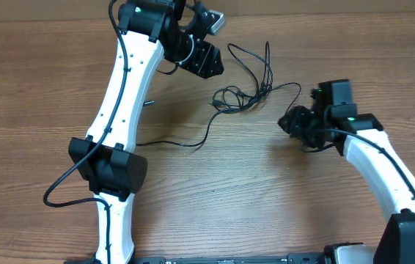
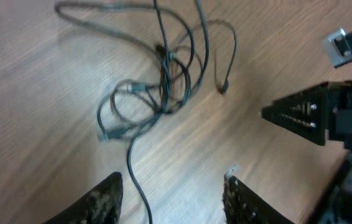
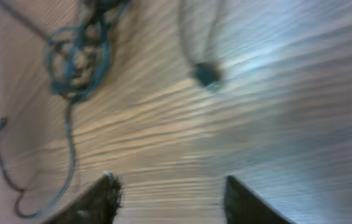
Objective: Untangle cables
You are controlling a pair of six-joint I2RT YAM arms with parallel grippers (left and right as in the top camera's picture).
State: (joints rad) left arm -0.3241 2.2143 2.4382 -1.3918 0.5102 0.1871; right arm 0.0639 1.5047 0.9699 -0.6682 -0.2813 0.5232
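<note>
Cables: thin, light, floppy, prob snag-prone. Grab loose outer strand, not tangled mid. L gripper, R gripper: jaws apart, empty.

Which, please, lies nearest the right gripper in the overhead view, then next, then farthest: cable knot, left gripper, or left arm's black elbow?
1. Cable knot, mid-table, to its left.
2. Left gripper, far side.
3. Left arm's black elbow, near left.

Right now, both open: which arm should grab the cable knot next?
Left, probably. The knot sits straight ahead of the left fingers, one strand running between them; for the right fingers it lies off to one side.
</note>
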